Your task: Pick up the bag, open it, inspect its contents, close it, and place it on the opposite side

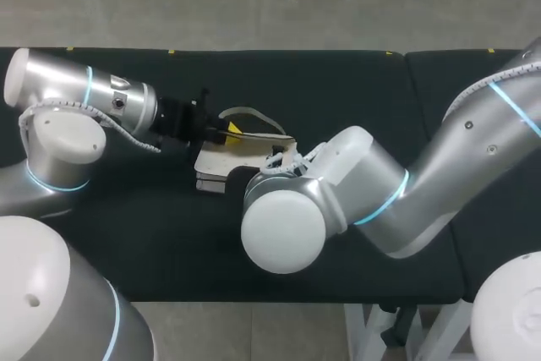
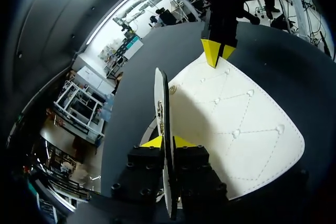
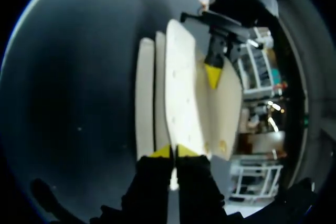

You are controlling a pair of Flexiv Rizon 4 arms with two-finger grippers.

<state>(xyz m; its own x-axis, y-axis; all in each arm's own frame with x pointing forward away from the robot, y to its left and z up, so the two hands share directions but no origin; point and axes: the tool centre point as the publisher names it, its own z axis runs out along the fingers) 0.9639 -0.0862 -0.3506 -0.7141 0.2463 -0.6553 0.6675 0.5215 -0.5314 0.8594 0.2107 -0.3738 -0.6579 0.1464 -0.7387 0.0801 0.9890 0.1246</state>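
Found the bag, cream and quilted, lying near the middle of the dark table, a little toward the left arm's side. Saw its strap looped on the table just behind it.

Caught the left gripper pinched almost together on a thin flap of the bag, held upright on edge between the yellow tips. Noted the bag's broad stitched face spread flat just beside that flap, reaching ahead to the other gripper.

Made out the right gripper squeezed nearly closed as well, on the edge of a cream panel at the bag's opposite end, with two more cream layers lined up beside it. Spotted each gripper's yellow tips facing the other across the bag in both wrist views.

From overhead, saw the left arm coming in low from the left, its gripper at the bag's far-left part. Saw the right arm reaching in from the right, its bulky wrist covering the bag's right end and hiding the fingers there.
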